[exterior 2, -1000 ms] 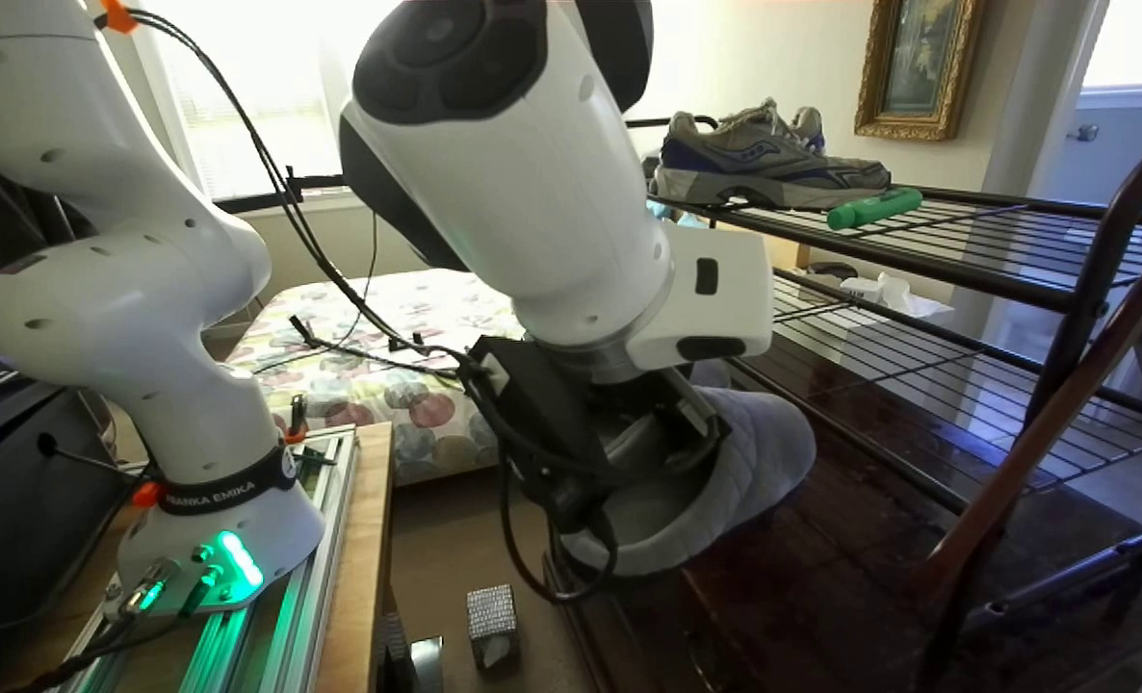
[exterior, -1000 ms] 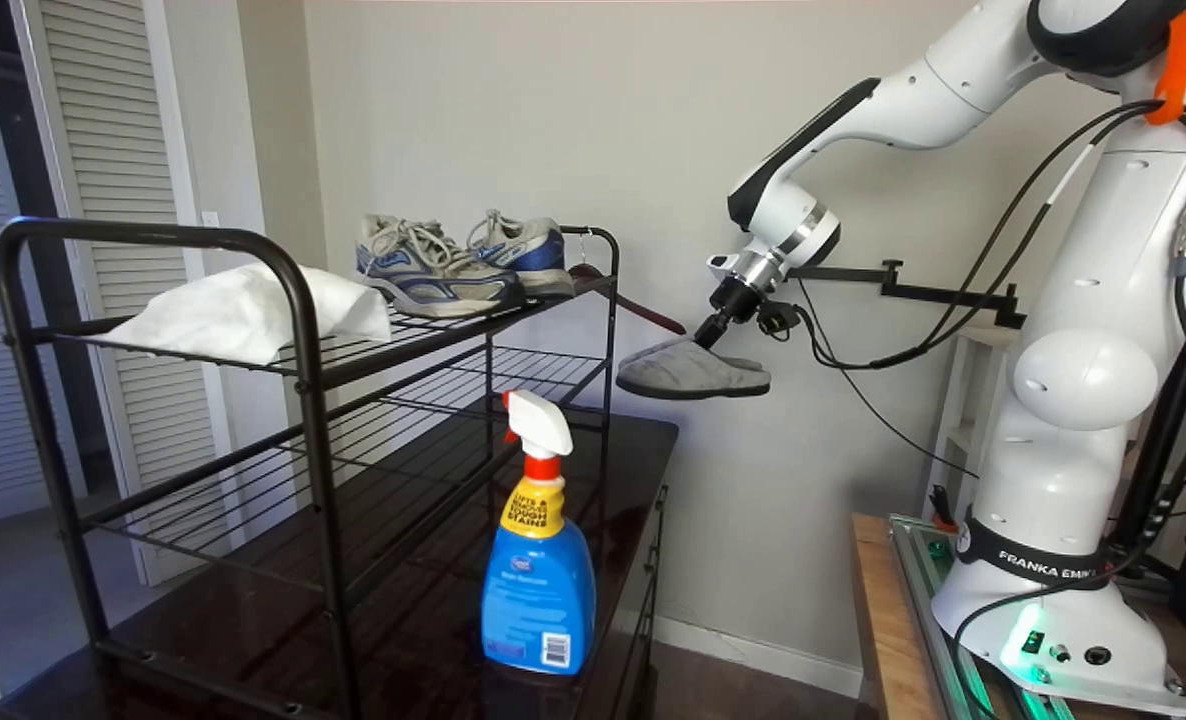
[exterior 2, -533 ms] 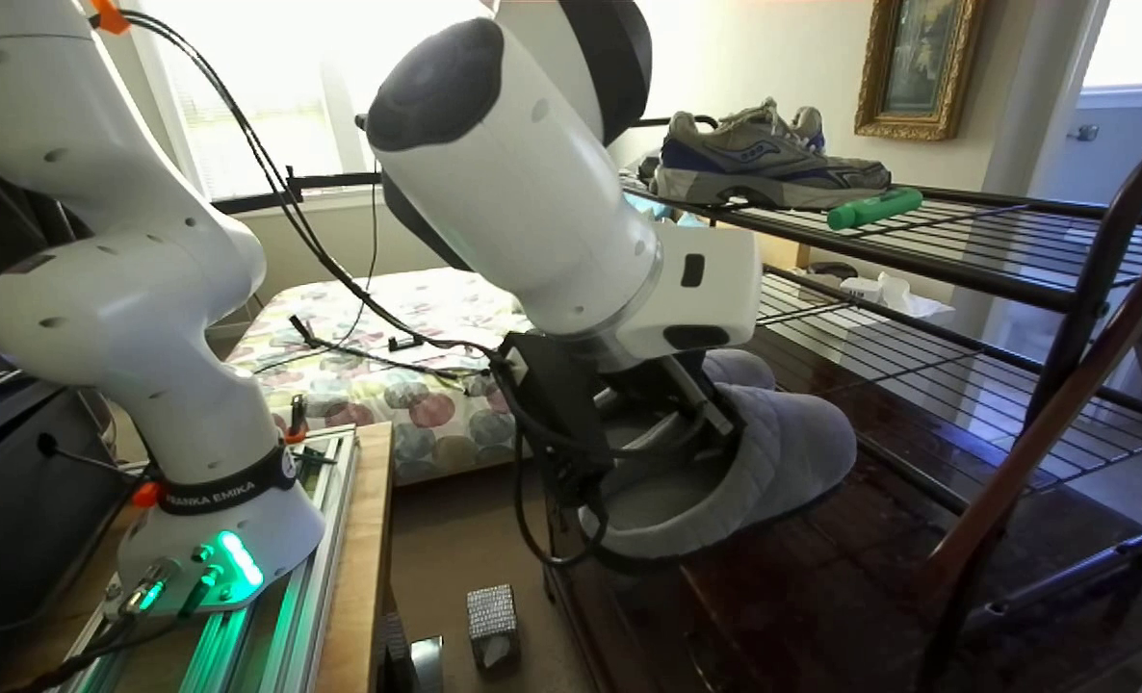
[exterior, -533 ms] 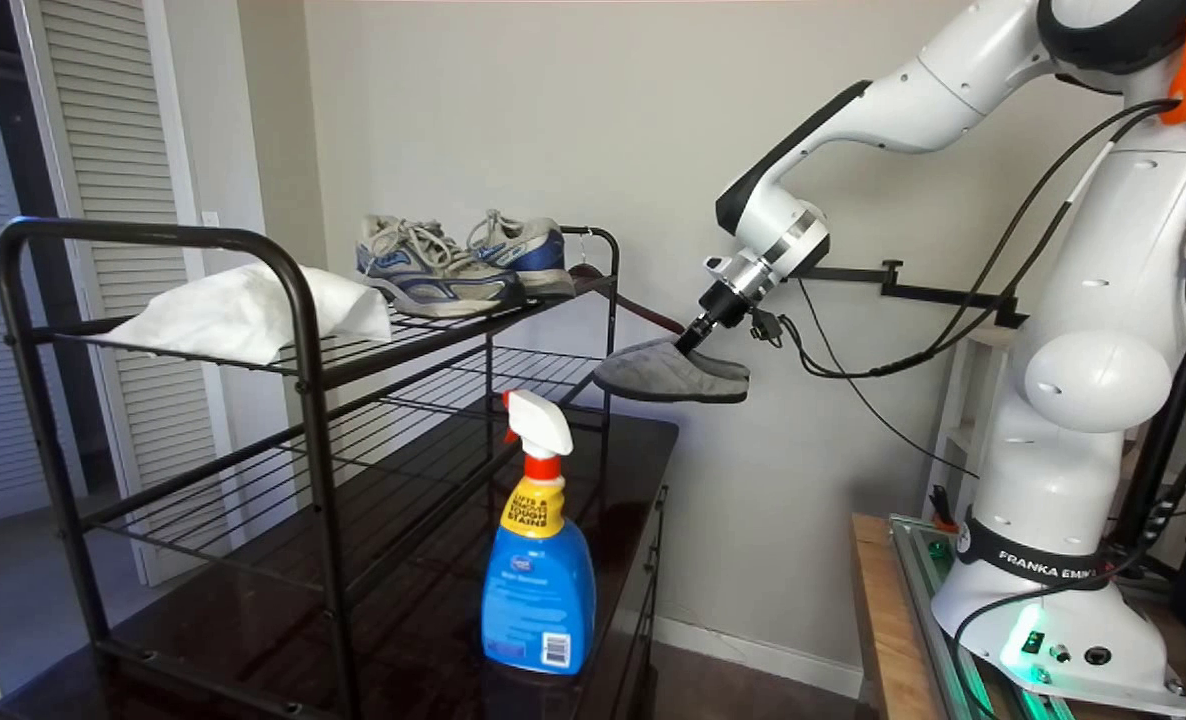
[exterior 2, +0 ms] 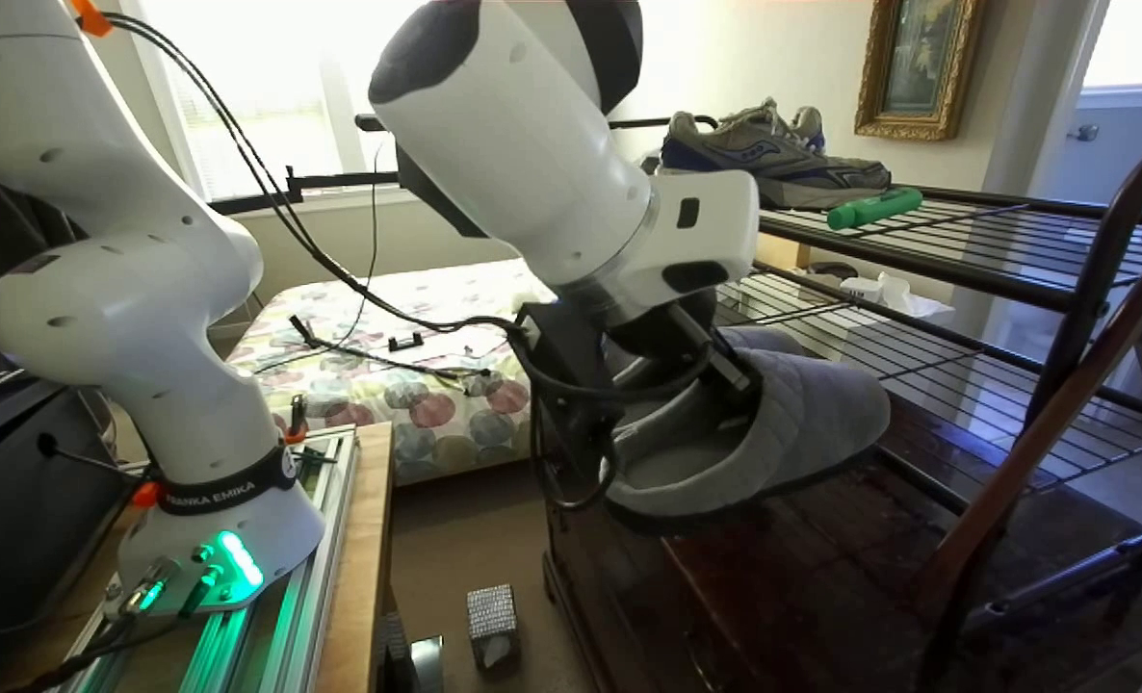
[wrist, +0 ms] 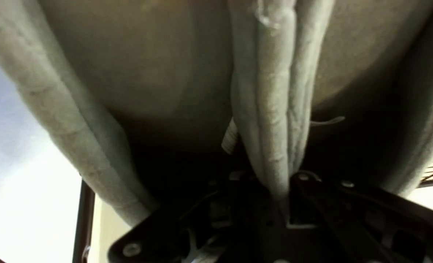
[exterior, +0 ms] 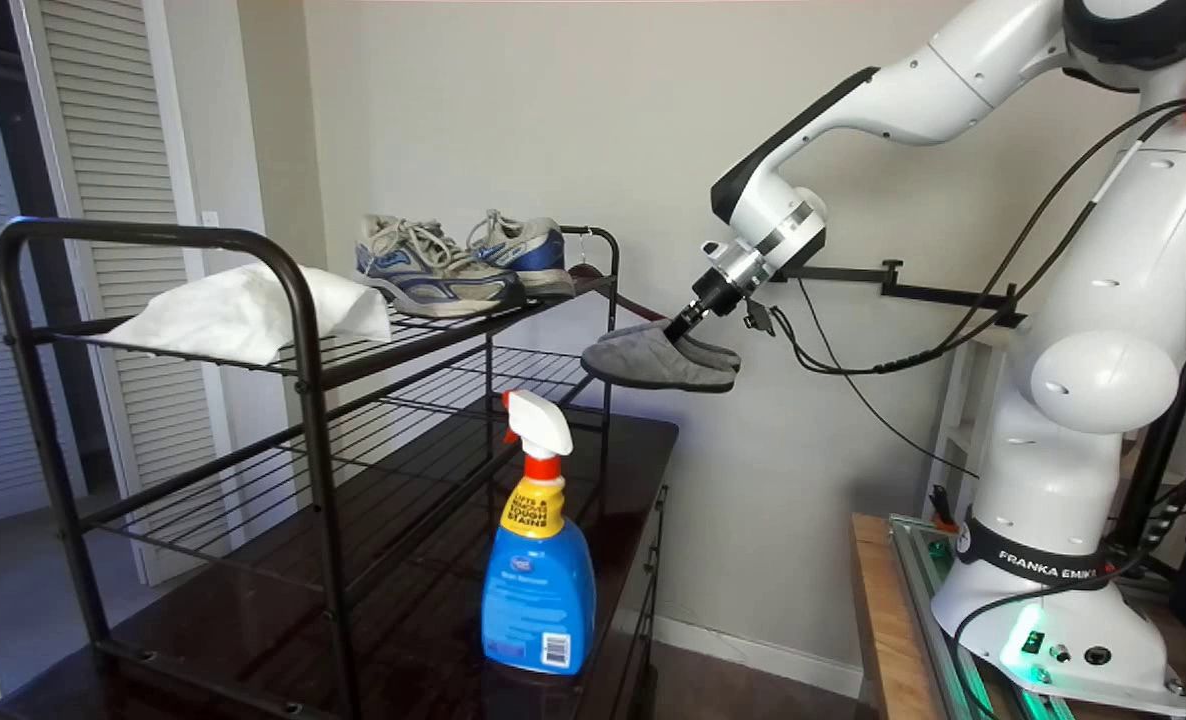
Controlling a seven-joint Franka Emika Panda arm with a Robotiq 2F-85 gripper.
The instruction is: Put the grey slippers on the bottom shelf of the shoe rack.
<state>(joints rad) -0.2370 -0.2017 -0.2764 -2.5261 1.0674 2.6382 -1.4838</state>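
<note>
The grey slippers (exterior: 658, 362) hang in the air beside the far end of the black shoe rack (exterior: 315, 420), above the dark top's right edge. They lie side by side, roughly level, toes toward the rack. In an exterior view the slippers (exterior 2: 821, 414) are in front of the lower tier's height. My gripper (exterior: 675, 330) comes down at a slant into their openings. In the wrist view my gripper (wrist: 280, 190) is shut on the touching inner sides of both slippers (wrist: 273, 109). The bottom shelf (exterior: 423, 590) is the dark, smooth level below the slippers.
A blue spray bottle (exterior: 538, 590) stands at the rack's front. Laced sneakers (exterior: 453, 270) and a white bundle (exterior: 253, 312) lie on the top tier, with a green tube (exterior 2: 874, 208). A reddish-brown hanger (exterior 2: 1033, 452) leans at the rack's end.
My gripper has carried the slippers toward the rack, leftward in one exterior view and rightward in another. They have also risen slightly in the last half second.
</note>
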